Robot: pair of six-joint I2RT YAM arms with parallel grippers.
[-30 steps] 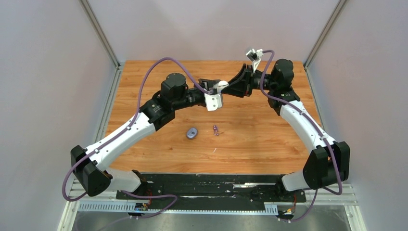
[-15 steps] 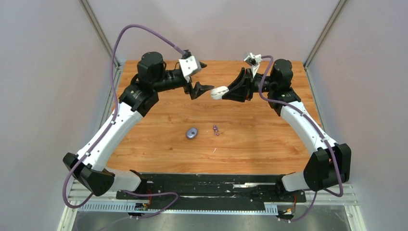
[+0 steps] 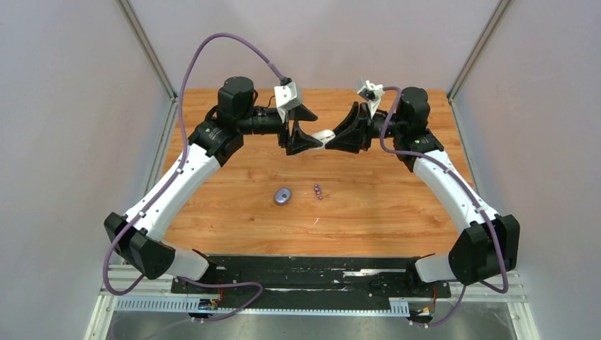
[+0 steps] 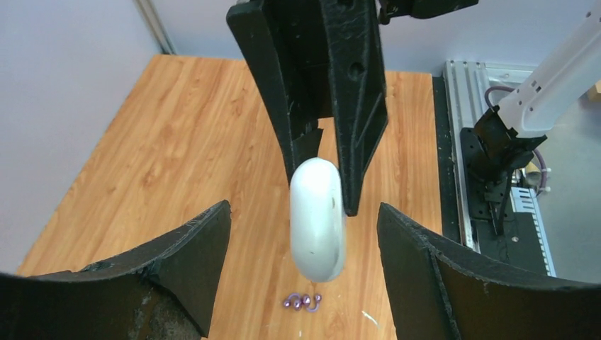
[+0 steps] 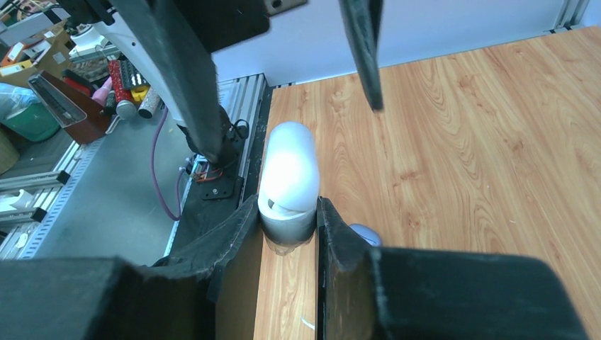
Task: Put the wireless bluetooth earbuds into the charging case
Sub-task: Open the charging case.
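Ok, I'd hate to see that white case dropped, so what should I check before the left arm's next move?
1. Right gripper's hold on the white case: ok, shut on one end, case clear of the table.
2. Left gripper open: ok, its fingers flank the case's free end without touching.
3. Case lid open for loading: not ok, it looks shut.
4. Purple earbuds located: ok, clustered on the table near the purple case.
5. White earbuds located: cannot tell, none in view.
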